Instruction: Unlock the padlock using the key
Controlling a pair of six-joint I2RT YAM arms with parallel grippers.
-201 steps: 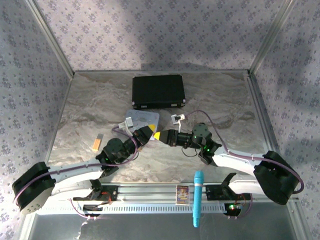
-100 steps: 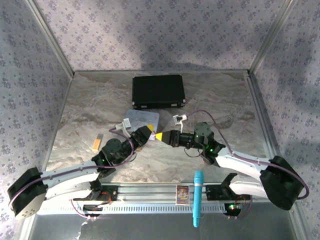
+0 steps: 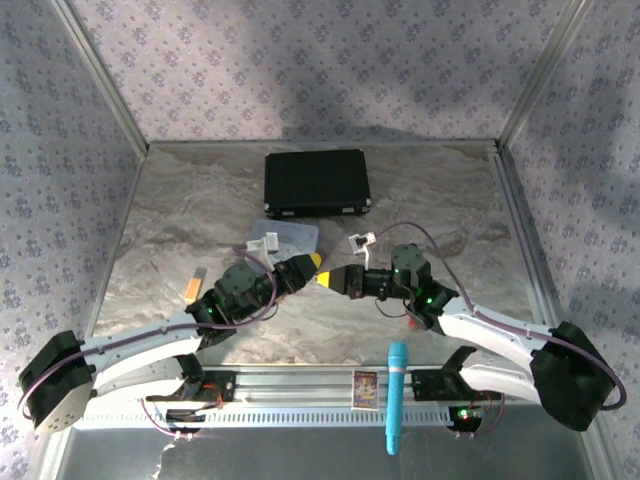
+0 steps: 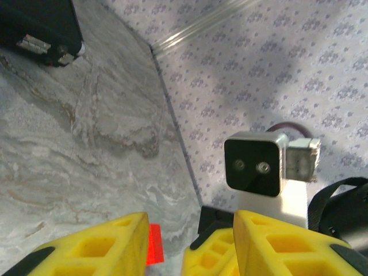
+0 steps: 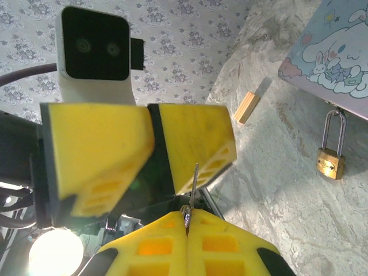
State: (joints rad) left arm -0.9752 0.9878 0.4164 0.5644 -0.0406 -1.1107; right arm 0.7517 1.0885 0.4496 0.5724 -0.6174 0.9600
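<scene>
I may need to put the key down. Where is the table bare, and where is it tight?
Bare marble lies right of the black case, up to the right wall, and left of it, beyond the orange stick. The middle is tight: left pincer and right pincer, gripping the key, nearly meet beside the pastel tin and padlock.

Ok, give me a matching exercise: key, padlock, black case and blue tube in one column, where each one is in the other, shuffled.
Things:
1. key
2. padlock
3. black case
4. blue tube

Places:
A. at the far end of the table
B. across the metal rail at the near edge
C. pinched in the right gripper
D. lying flat beside the pastel tin

Pairs: 1-C, 2-D, 3-A, 4-B
</scene>
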